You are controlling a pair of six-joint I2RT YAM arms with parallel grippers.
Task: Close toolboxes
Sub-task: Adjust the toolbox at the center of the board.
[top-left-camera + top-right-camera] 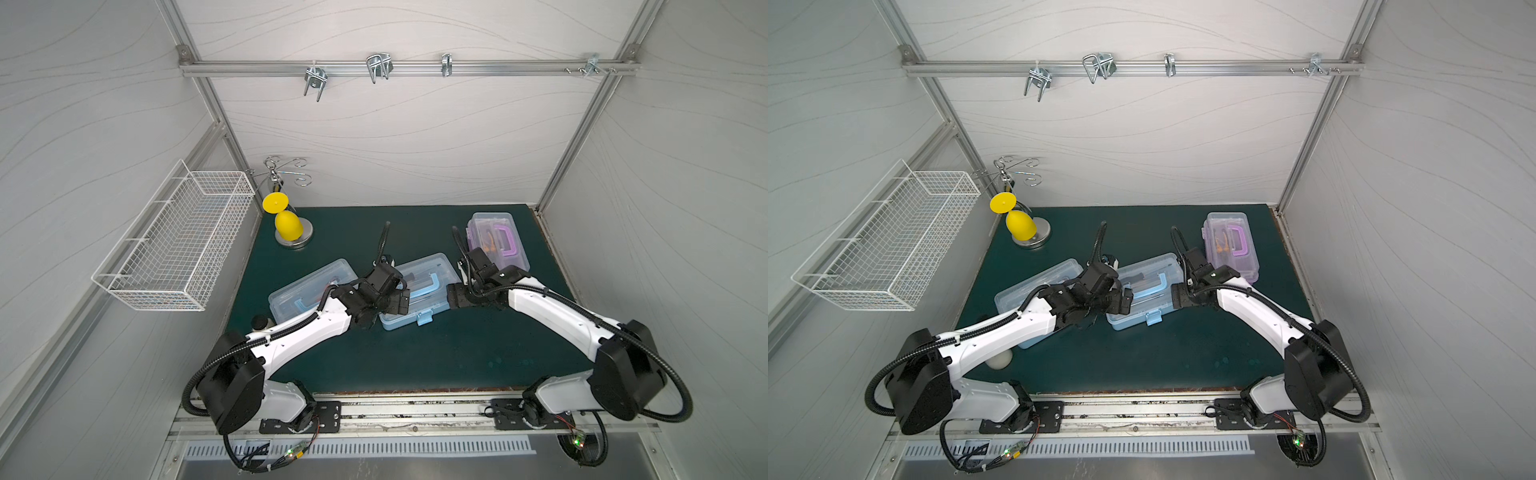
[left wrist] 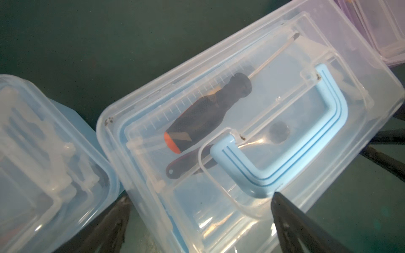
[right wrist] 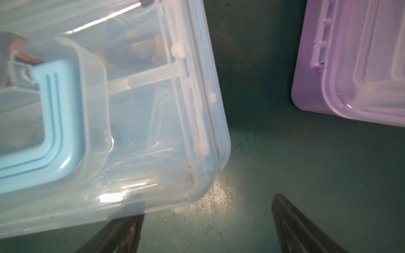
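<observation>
The middle toolbox sits mid-mat, clear lid down, blue latch poking off its near edge. It looks unsnapped, can't be sure. The left gripper is at its left end, jaws spread wide and gripping nothing, one finger in the gap beside the box, the other over the lid. The right gripper is at its right end, jaws wide too and empty, one finger tucked at the box corner. My read: they bracket the box to steady it before the latch gets pressed. Inside it are a black screwdriver with an orange butt, a dark red flat grip and a dark round bit; the blue handle is folded flat in the lid. Just left of it is the left toolbox, lid down, contents blurred. Beyond its right end is the purple toolbox, lid down, something orange inside, latch not visible.
</observation>
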